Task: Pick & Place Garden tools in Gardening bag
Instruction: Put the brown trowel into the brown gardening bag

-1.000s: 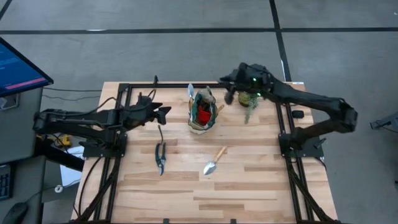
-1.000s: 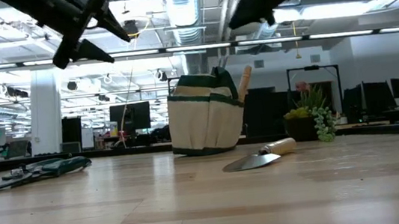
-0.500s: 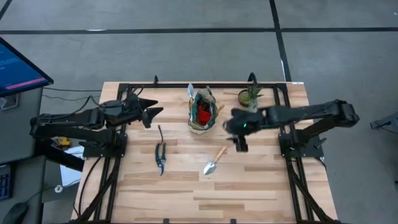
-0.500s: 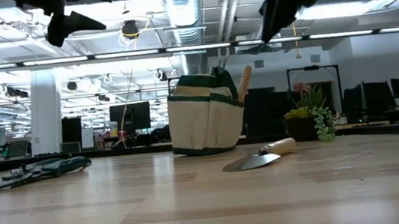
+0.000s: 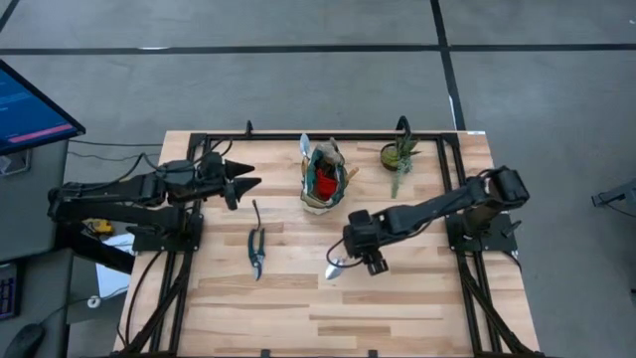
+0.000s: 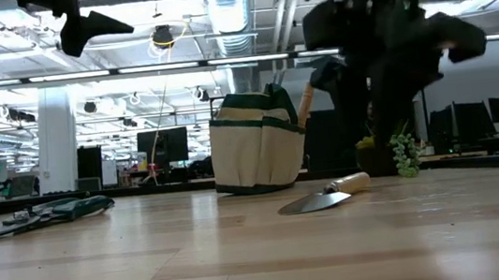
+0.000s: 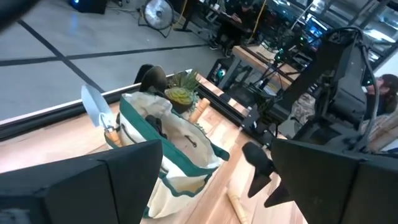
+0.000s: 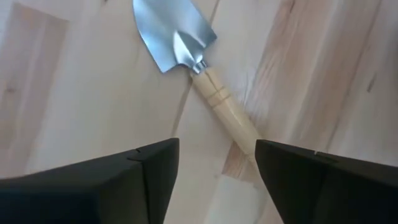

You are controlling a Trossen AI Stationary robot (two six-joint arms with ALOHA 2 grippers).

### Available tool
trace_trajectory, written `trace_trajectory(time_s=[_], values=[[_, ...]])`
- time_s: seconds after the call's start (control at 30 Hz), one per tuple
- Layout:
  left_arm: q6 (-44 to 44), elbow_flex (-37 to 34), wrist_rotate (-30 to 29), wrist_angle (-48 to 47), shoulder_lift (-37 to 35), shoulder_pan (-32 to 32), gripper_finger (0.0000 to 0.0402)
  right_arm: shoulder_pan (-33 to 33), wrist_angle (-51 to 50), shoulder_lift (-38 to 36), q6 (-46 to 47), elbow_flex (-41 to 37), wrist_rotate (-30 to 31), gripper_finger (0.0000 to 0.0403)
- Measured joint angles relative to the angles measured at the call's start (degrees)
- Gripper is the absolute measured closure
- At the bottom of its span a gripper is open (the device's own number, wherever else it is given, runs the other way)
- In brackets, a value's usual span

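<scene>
Our right gripper (image 8: 214,163) hangs over the trowel (image 8: 198,68), jaws apart astride its handle; left gripper (image 5: 241,180), jaws apart, waits farther off.

R hand (image 5: 364,261) open low, L hand (image 5: 248,178) open

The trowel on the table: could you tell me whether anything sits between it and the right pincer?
Nothing visible does. The right pincer hangs open directly above the trowel, its handle showing in the gap between the fingers, with only bare table around it.
</scene>
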Motion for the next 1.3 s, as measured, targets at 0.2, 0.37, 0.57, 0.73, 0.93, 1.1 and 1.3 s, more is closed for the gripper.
trace_trajectory(time_s=[0.2,0.37,0.57,0.73,0.93,1.1,1.3], values=[[1.3,0.0,0.7,0.0,0.0,0.0,0.0108,0.1,0.5,1.9,1.9,0.0,2.6,0.0205],[1.3,0.0,0.7,0.0,0.0,0.0,0.0108,-2.0,0.0,1.5,9.1,0.0,3.3,0.0206],[1.1,0.0,0.7,0.2,0.0,0.0,0.0108,-7.3,-9.9,-0.2,44.0,-0.1,-0.2,0.0208],[1.2,0.0,0.7,0.6,0.0,0.0,0.0108,-7.3,-6.1,-1.0,69.7,0.1,-7.2,0.0207],[1.2,0.0,0.7,1.0,-0.1,0.0,0.0108,-4.2,-0.9,0.1,86.8,0.2,-3.3,0.021],[1.3,0.0,0.7,1.0,0.0,0.0,0.0108,-3.7,-1.9,1.2,94.9,0.0,0.0,0.0215],[1.3,0.0,0.6,1.0,0.0,0.0,0.0108,-4.2,-2.3,1.2,101.3,0.0,4.7,0.0217]])
